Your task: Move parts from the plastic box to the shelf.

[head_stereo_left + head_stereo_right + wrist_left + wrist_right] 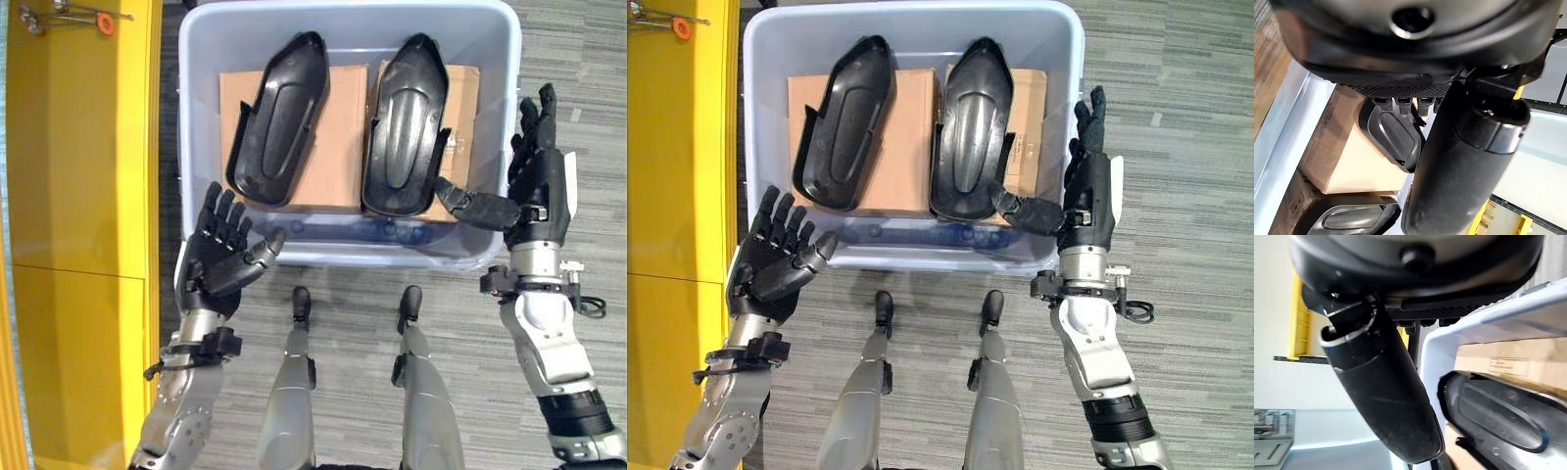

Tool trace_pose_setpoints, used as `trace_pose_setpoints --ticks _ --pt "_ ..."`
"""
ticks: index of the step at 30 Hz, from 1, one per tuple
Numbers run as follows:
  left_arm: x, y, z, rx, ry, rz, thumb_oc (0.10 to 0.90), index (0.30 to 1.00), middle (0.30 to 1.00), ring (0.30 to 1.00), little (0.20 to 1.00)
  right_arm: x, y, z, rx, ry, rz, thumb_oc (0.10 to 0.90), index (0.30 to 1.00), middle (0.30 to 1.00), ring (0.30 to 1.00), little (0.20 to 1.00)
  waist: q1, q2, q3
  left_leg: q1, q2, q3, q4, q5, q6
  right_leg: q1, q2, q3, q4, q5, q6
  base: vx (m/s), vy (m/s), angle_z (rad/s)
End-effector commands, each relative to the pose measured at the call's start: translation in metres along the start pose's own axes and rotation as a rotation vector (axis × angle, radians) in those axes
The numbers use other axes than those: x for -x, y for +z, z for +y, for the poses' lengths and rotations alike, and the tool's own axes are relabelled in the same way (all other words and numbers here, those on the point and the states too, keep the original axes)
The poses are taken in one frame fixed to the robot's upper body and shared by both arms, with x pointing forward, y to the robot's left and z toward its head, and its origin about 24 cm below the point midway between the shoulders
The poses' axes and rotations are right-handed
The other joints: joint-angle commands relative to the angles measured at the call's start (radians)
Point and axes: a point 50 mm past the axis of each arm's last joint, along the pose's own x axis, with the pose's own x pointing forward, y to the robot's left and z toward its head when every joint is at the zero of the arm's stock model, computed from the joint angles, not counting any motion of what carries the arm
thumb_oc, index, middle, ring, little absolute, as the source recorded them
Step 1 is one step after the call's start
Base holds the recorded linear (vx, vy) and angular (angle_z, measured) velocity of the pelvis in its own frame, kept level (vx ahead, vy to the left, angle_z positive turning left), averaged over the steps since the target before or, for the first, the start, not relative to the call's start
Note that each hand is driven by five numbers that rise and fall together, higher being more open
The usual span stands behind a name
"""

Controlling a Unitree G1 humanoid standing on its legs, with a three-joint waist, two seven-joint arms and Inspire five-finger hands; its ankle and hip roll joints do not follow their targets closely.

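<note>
Below me sits the plastic box, pale blue-grey, on the grey carpet, and inside it two black parts lie side by side on top of brown cardboard boxes. The left part is tilted a little, its narrow end pointing toward the far wall of the box; the right part lies straighter, just beside it, the two clearly apart. My left hand hangs just outside the near left corner of the box, palm up, fingers spread and relaxed, thumb angled toward the box's near wall, grasping nothing. My right hand is upright at the box's right rim, fingers straight and pointing away from me, with the thumb reaching over the near right corner toward the right part; it seems to touch or nearly touch the part's near end, though I cannot tell for sure. The yellow shelf stands along my left, close beside the box, with a few small metal pieces and an orange ring at its far end
</note>
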Motion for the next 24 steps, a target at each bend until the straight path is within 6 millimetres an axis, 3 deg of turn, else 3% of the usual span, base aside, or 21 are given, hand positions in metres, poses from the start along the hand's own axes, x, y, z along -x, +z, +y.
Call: trace_pose_setpoints --ticks 1,5,8,11,15,24 --pt "0.006 0.053 -0.009 -0.075 -0.069 -0.268 0.900 1.000 1.000 1.000 1.000 -0.010 0.066 -0.002 0.068 -0.010 -0.393 0.900 1.000 1.000 1.000 1.000 0.001 -0.069 -0.020 0.091 -0.016 -0.004 -0.004 -0.084 0.055 0.064 -0.036 0.000 0.081 -0.112 0.026 0.00 0.000 0.00" --pt "0.010 0.055 -0.007 -0.094 -0.066 -0.274 0.900 1.000 1.000 1.000 1.000 -0.002 0.065 -0.002 0.337 0.043 -0.408 0.900 1.000 1.000 1.000 1.000 0.000 -0.073 -0.020 0.091 -0.017 -0.003 -0.002 -0.085 0.055 0.066 -0.036 0.000 0.080 -0.112 0.027 0.00 0.000 0.00" --pt "0.010 0.056 -0.006 -0.104 -0.062 -0.285 0.900 1.000 1.000 1.000 1.000 -0.005 0.058 -0.001 0.648 0.091 -0.420 0.900 1.000 1.000 1.000 1.000 0.003 -0.069 -0.020 0.092 -0.017 -0.004 -0.006 -0.084 0.055 0.068 -0.036 0.000 0.077 -0.111 0.029 0.00 0.000 0.00" --pt "0.008 0.055 -0.007 -0.098 -0.062 -0.289 0.900 1.000 1.000 1.000 1.000 -0.010 0.046 0.007 0.771 0.159 -0.398 0.900 1.000 1.000 1.000 1.000 0.008 -0.064 -0.020 0.092 -0.019 -0.004 -0.007 -0.083 0.056 0.067 -0.036 -0.001 0.076 -0.110 0.030 0.00 0.000 0.00" --pt "0.004 0.050 -0.009 -0.090 -0.060 -0.281 0.900 1.000 1.000 1.000 1.000 -0.013 0.026 0.023 0.769 0.229 -0.331 0.900 1.000 1.000 1.000 1.000 0.016 -0.055 -0.020 0.088 -0.022 -0.005 -0.010 -0.079 0.055 0.067 -0.037 -0.007 0.069 -0.109 0.031 0.00 0.000 0.00" --pt "0.000 0.046 -0.009 -0.080 -0.047 -0.280 0.900 1.000 1.000 1.000 1.000 -0.014 0.019 0.043 0.682 0.265 -0.307 0.900 1.000 1.000 1.000 1.000 0.023 -0.050 -0.020 0.085 -0.023 -0.007 -0.011 -0.080 0.058 0.068 -0.040 -0.008 0.066 -0.108 0.029 0.00 0.000 0.00"
